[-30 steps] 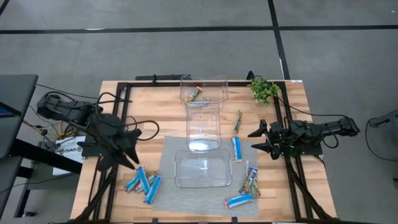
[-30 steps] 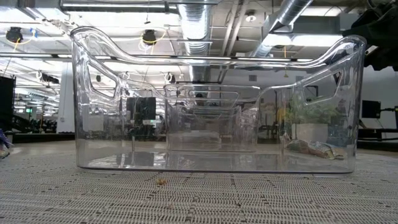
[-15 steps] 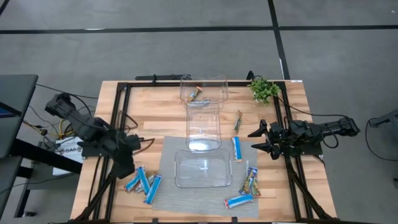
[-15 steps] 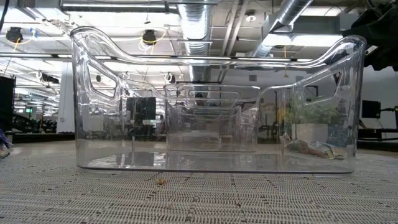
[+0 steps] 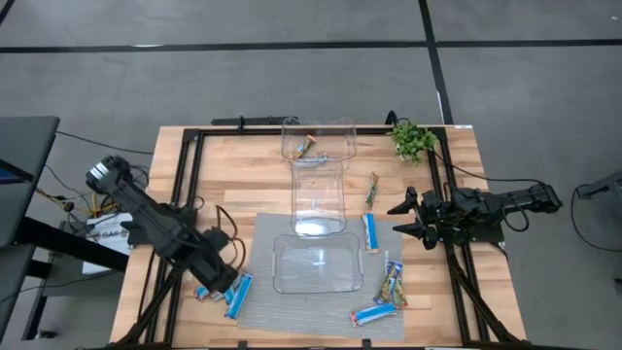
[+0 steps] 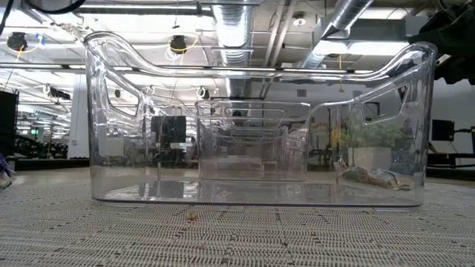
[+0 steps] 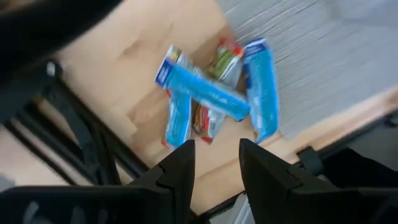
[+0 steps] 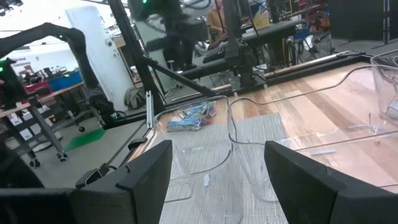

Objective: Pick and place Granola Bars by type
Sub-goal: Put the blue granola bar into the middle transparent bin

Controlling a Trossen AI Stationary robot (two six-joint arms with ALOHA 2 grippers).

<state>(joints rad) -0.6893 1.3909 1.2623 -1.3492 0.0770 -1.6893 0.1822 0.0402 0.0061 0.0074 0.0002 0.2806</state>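
L gripper [image 7: 214, 163] jaws parted, nothing between them, poised over a small heap of granola bars [image 7: 214, 99] (blue ones crossed over a multicoloured one) at the table's [image 5: 262, 194] front-left, by the grey mat [image 5: 260, 255]. R gripper [image 5: 410, 218] jaws spread wide, empty, parked at right edge; more bars lie near it

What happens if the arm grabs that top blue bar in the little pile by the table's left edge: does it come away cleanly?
Probably not cleanly. The top blue-wrapped bar lies crosswise over other bars, so lifting it may drag or shift them. Its wrapper looks glossy, so it could slip between the left gripper fingers. It looks small and flat, likely light.
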